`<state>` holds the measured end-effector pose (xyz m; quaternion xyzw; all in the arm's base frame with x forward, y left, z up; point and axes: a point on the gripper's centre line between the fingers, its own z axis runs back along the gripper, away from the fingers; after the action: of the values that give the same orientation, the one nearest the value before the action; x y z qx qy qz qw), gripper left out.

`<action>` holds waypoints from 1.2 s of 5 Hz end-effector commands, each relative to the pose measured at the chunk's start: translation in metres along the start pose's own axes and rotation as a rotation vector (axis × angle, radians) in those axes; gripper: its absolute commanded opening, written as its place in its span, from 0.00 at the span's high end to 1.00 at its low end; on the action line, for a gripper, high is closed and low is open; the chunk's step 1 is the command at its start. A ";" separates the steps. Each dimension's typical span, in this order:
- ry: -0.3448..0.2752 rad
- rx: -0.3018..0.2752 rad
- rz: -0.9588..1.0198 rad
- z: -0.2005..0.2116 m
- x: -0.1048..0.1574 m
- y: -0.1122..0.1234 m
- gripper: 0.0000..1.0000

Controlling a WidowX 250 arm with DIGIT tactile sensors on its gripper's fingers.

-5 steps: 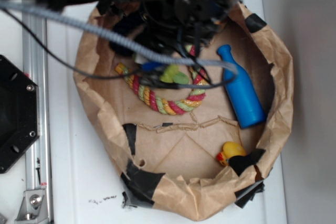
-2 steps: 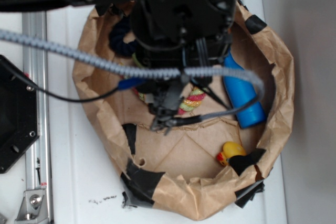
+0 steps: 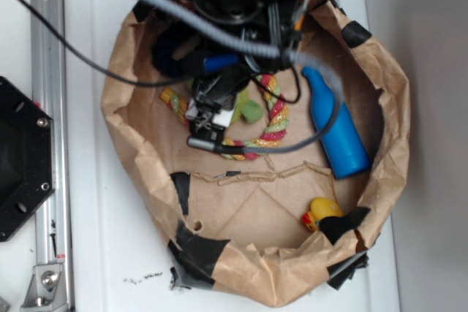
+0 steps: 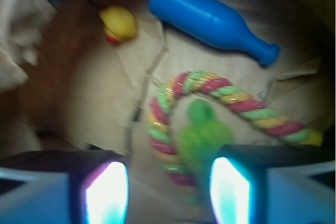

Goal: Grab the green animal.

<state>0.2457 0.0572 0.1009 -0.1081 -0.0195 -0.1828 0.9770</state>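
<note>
Fingers of the gripper stand spread apart in the wrist view, two glowing pads with a wide gap between them and nothing held in that gap. Ahead of the gap, closer to the pad on the right of the view and partly overlapping it, lies the small lime-green plush animal, its rounded head pointing away from the fingers; whether that pad touches the plush cannot be told, as the view is blurred. Arching around the animal runs the twisted rope ring in pink, yellow and green, with the toy inside its curve. Beyond the ring, farther from the fingers, a bright blue plastic bottle lies on its side, and to its left sits a small yellow rubber duck. From the exterior view the black gripper hangs low over the ring inside a crumpled brown paper bag with black tape patches, a bit of green plush showing just beside it; the bottle and the duck rest well apart from it, and the bag sits on a white desk.
</note>
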 end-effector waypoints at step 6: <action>0.007 0.127 -0.301 -0.044 0.014 0.008 1.00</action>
<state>0.2509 0.0478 0.0347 -0.0578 -0.0207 -0.3166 0.9466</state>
